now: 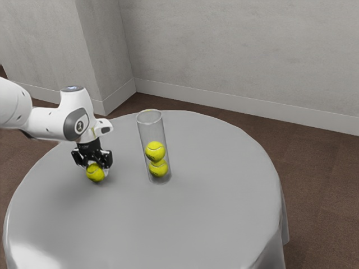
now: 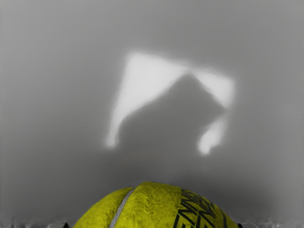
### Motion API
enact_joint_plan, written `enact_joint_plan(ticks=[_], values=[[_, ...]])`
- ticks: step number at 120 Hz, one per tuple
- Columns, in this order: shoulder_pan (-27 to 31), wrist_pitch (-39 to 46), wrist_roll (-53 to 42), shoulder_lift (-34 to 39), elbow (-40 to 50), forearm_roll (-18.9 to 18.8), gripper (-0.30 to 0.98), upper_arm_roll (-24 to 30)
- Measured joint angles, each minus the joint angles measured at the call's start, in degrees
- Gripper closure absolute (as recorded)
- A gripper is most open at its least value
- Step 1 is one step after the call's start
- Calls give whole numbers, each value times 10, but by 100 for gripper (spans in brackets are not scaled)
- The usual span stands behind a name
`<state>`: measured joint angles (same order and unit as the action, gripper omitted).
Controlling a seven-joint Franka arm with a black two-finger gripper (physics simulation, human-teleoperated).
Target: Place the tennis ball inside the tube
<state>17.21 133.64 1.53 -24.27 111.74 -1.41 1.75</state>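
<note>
Reaching in from the exterior view's left, the white arm [image 1: 46, 122] ends in the black gripper [image 1: 95, 168], whose jaws point downward. The jaws are clenched on a ball. The ball [image 1: 95, 174], yellow with a pale seam, is low at the jaws, directly under the hand, and it is outside the tube [image 1: 143, 133]. From the wrist view it is seen large and close below the hand, and it carries dark printed letters. In that same view, on the table [image 1: 213, 216] beside the ball, there are bright patches around a darker shape.

Next, to the exterior view's right of the jaws and apart from them, stands the tube. It is clear and upright, and its open mouth is higher than the jaws. Inside it are two more balls, one above the other: the upper ball [image 1: 155, 151] and the lower ball [image 1: 158, 168]. The table, which has a grey cloth, extends under the jaws and further to the exterior view's right, past the tube. Beyond the jaws and the table are the brown floor [image 1: 317, 182] and the grey wall [image 1: 241, 50].
</note>
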Motion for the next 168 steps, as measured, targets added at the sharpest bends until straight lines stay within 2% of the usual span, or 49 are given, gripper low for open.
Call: enact_joint_plan(ticks=[16,42,56,68,91,114,139,168], values=[[2,-23,0,24,1,0,28,2],[0,-111,2,138,-3,10,30,26],[-3,-184,2,186,-38,28,31,44],[-8,-264,5,196,-101,37,30,66],[-54,-395,9,173,-221,41,30,72],[-99,-458,11,127,-288,41,30,71],[-125,-477,15,56,-362,31,30,66],[-132,-428,24,37,-372,13,31,65]])
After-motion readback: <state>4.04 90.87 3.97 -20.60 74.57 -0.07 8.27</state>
